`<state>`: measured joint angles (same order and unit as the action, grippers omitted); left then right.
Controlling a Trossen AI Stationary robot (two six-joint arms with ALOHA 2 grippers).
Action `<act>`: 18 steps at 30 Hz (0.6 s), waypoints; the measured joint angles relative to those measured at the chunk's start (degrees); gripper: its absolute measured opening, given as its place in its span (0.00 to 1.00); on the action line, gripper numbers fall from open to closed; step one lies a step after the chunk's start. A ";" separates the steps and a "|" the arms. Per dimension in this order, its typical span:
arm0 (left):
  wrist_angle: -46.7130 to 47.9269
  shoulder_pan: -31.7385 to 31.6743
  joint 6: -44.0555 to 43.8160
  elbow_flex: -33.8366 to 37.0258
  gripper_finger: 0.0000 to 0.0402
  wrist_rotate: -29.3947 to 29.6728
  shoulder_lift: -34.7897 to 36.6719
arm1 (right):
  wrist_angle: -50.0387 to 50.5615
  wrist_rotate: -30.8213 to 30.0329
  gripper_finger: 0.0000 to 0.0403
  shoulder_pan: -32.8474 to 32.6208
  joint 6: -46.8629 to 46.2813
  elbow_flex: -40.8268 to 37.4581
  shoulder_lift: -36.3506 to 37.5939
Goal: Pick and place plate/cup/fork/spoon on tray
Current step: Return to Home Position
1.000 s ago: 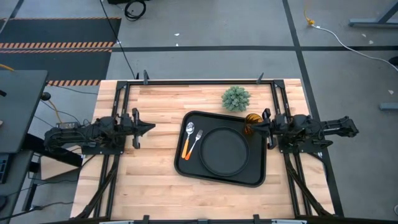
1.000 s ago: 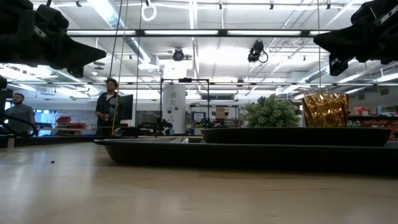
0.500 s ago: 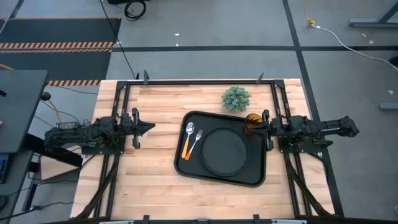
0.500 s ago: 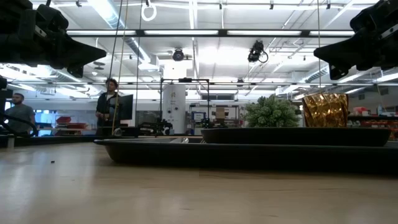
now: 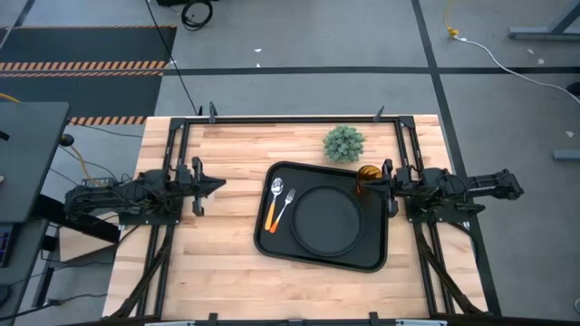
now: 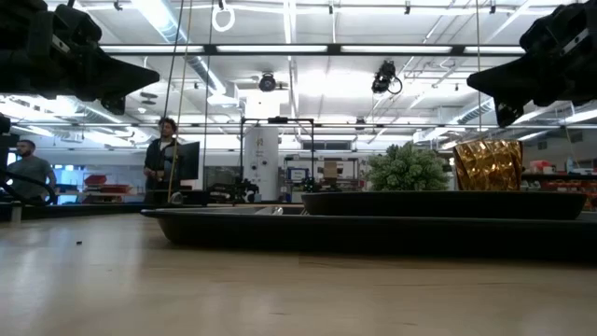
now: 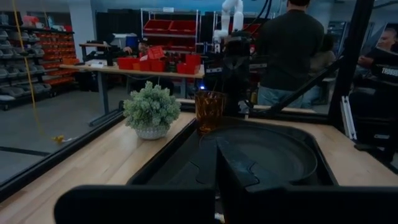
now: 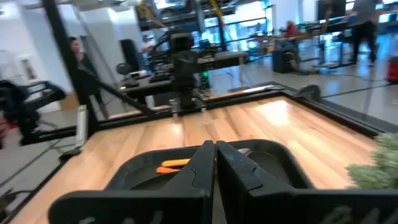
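The black tray (image 5: 379,237) lies at the table's middle. On it lie the round black plate (image 5: 326,220), the orange-handled fork (image 5: 270,215) and the silver spoon (image 5: 277,192). The fork and spoon lie side by side in its left part. The amber cup (image 5: 367,173) stands upright at the tray's far right corner. My right gripper (image 5: 372,186) is shut and empty, above the tray's right edge, just near of the cup. My left gripper (image 5: 221,186) is shut and empty above the table, left of the tray.
A fuzzy green plant ball (image 5: 344,142) in a pale pot stands on the table just beyond the tray's far edge. A black frame (image 5: 299,118) runs along the table's far edge. Bare wood (image 5: 217,254) lies left and near of the tray. People stand in the room behind.
My right gripper has sunk a little above the tray's right edge, staying shut. The cup, plate, fork and spoon have kept still.
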<state>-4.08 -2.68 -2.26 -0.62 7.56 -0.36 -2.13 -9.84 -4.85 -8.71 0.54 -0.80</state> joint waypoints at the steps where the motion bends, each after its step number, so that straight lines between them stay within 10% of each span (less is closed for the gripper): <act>1: -0.41 0.00 0.00 0.00 0.02 -0.03 0.00 | -0.02 -0.51 0.06 0.15 -0.09 0.00 0.00; 18: -2.20 0.02 0.04 0.00 0.02 -0.10 0.02 | -2.94 0.91 0.06 0.57 -9.04 0.00 0.01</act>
<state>-6.28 -2.66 -2.22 -0.62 7.46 -0.34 -5.07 -8.93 -4.27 -17.75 0.54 -0.79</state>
